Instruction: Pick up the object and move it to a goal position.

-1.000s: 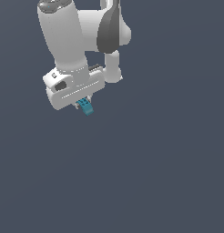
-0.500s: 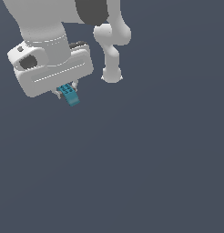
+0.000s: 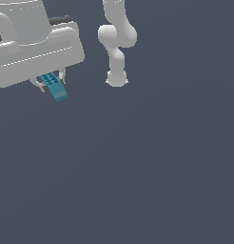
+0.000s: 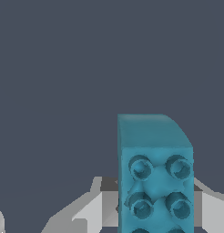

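The hand sits at the upper part of the exterior view's left, below the large white wrist housing that fills that corner. Its two short fingers are closed on the object, a small teal-blue block that protrudes from between them and points down and toward the exterior view's right.

Object details:
- The studded end lies nearest the hand, partly tucked between the fingers.
- The smooth sloped face forms the free end, clear of the fingers.
- The block is much narrower than the white housing above it.

In the wrist view the object appears close to the camera, with paired round studs visible on its face and a bevelled corner at its far end. Grey and white finger surfaces flank it on both sides. Exact contact points between pads and block cannot be resolved there.

The object touches nothing except the hand; plain dark grey background surrounds it in both views, and whether that surface is a bench or a floor cannot be told.

A further section of the white arm stands well apart, toward the exterior view's right of the hand, ending in a rounded base.
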